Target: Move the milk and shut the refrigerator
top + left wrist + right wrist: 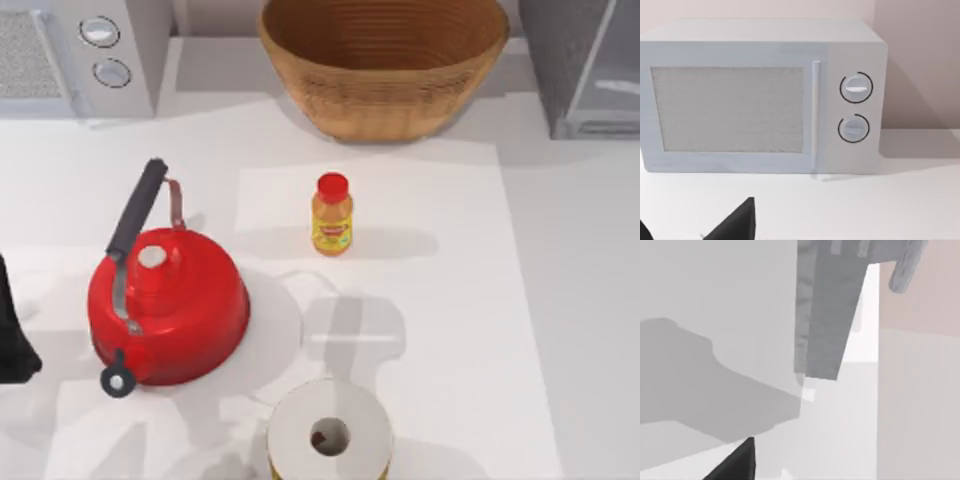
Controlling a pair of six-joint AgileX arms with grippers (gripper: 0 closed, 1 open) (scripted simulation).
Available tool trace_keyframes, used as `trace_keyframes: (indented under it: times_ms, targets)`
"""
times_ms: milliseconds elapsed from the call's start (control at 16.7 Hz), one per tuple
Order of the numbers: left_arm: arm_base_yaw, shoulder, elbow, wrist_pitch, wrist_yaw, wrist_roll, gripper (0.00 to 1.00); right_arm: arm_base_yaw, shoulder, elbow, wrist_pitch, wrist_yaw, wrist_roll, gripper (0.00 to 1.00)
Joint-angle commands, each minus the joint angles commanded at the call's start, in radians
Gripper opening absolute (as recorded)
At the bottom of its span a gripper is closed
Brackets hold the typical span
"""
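The milk is out of view. The refrigerator (pixel 585 65) stands at the table's back right corner, a speckled dark-grey box with a paler silver panel facing the front. In the right wrist view its grey body (pixel 827 315) rises close ahead, and a dark part of my right gripper (pixel 737 462) shows at the frame's lower edge. My left gripper (pixel 690 232) is open and holds nothing, facing the microwave. My left arm (pixel 12 335) is a black shape at the table's left edge.
A light-grey microwave (pixel 75 55) with two round knobs sits back left. A wicker basket (pixel 385 70) is back centre. An orange juice bottle (pixel 332 213) stands mid-table, a red kettle (pixel 165 300) to its left, a paper roll (pixel 330 437) at the front.
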Motion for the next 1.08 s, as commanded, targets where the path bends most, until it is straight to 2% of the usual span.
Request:
trace_keyframes:
  times_ms: [240, 660, 900, 1080]
  targets:
    - [0.0, 0.0, 0.0, 0.0, 0.0, 0.0, 1.0, -0.129, 0.159, 0.045, -0.014, -0.057, -0.109, 1.0]
    - [0.0, 0.0, 0.0, 0.0, 0.0, 0.0, 1.0, -0.136, 0.175, 0.048, -0.014, -0.061, -0.116, 1.0]
    - [0.0, 0.0, 0.0, 0.0, 0.0, 0.0, 1.0, -0.061, 0.181, 0.046, 0.077, -0.046, -0.013, 1.0]
    - [0.0, 0.0, 0.0, 0.0, 0.0, 0.0, 1.0, 0.056, 0.186, 0.044, 0.238, -0.019, 0.173, 1.0]
